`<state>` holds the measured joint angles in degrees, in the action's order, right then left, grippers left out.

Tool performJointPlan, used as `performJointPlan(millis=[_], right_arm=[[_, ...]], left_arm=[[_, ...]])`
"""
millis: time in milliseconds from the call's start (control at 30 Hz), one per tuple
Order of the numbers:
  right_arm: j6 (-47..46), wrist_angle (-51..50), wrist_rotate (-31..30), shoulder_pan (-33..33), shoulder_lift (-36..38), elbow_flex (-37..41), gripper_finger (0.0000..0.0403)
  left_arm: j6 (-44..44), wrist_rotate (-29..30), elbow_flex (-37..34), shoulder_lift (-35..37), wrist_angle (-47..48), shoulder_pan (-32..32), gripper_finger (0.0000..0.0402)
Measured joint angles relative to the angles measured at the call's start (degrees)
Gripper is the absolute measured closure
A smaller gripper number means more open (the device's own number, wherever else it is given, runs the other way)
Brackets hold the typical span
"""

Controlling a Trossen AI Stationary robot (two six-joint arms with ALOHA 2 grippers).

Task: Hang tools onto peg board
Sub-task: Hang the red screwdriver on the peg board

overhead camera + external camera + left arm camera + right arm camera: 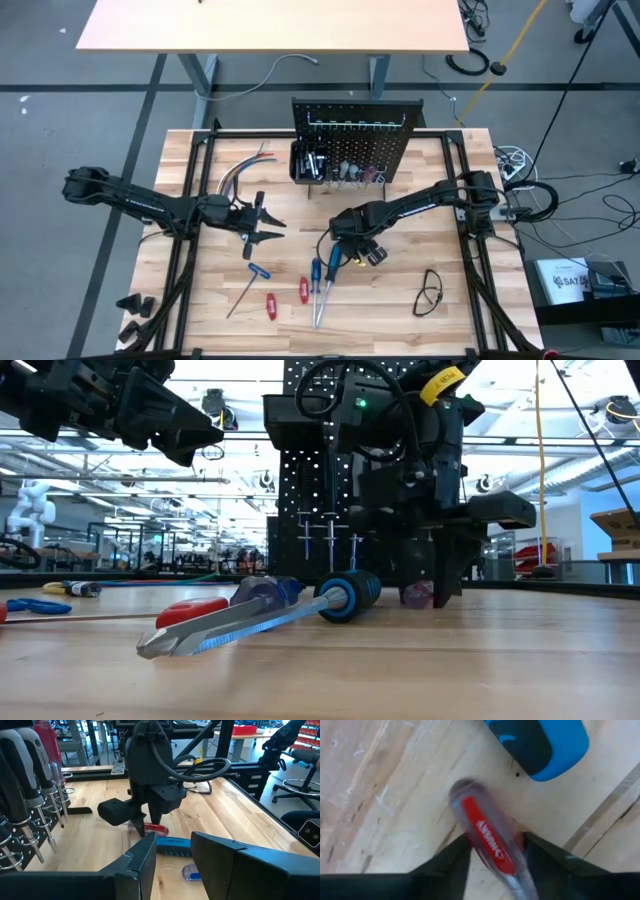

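Observation:
The black peg board (pixel 355 125) stands at the table's far middle, with several tools hung on its hooks (pixel 30 795). My right gripper (pixel 347 243) points down at the tabletop in front of it, closing on a red-and-clear screwdriver handle (pixel 487 837). A blue-and-black-handled screwdriver (pixel 333 265) lies flat on the table just beside it, also in the low view (pixel 350 595). My left gripper (pixel 266 226) hovers open and empty to the left of these, clear of the table. My right gripper has the red-and-clear screwdriver handle (pixel 495 855) between its two fingers, which lie across it, one on each long side. The fingers come from above, pointing down. The handle's butt end (pixel 465 795) sticks out past the fingertips, low over the wood; whether it is lifted clear, I cannot tell.
More tools lie near the table's front: a second blue screwdriver (pixel 317 278), two red handles (pixel 303 290) (pixel 270 305) and a blue T-handle tool (pixel 258 270). Safety glasses (pixel 430 292) lie front right. Coloured wires (pixel 240 170) lie left of the board.

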<state>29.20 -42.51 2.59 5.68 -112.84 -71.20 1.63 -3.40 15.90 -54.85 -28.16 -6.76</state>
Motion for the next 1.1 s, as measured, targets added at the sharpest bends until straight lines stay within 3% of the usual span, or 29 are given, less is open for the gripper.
performJointPlan(millis=[100, 133, 300, 433, 600, 733, 867, 1100], right_arm=[[-2.73, -0.28, -0.13, 0.64, 0.35, 0.06, 0.0306], [-4.33, -0.31, -0.26, 0.86, 0.82, 0.08, 0.0311], [-16.59, -1.57, -0.45, 2.44, 3.42, -0.69, 0.0311], [-23.21, -0.02, -2.76, 4.06, 9.72, -2.01, 0.0311], [-26.64, 5.18, -11.14, 6.08, 21.87, 0.42, 0.0311], [-27.12, 18.53, -21.66, 7.32, 35.02, 10.23, 0.0311], [-25.71, 42.57, -28.08, 7.29, 46.59, 23.98, 0.0311], [-19.32, 79.21, -40.84, 7.31, 55.01, 46.62, 0.0311]], left_arm=[[0.01, 0.0, 0.0, 0.0, 0.01, 0.0, 0.0272], [0.0, 0.0, 0.0, 0.0, 0.02, 0.0, 0.0272], [0.13, -0.02, 0.0, 0.0, 0.04, 0.0, 0.0272], [0.13, -0.02, 0.0, 0.0, 0.05, 0.0, 0.0272], [0.1, -0.02, 0.0, 0.0, 0.2, 0.0, 0.0272], [-1.18, -0.04, 0.0, 0.0, 0.39, 0.0, 0.0272], [-1.21, -0.04, 0.0, 0.0, 0.24, 0.0, 0.0272], [-1.36, -0.04, 0.0, 0.0, 0.22, 0.0, 0.0272]])
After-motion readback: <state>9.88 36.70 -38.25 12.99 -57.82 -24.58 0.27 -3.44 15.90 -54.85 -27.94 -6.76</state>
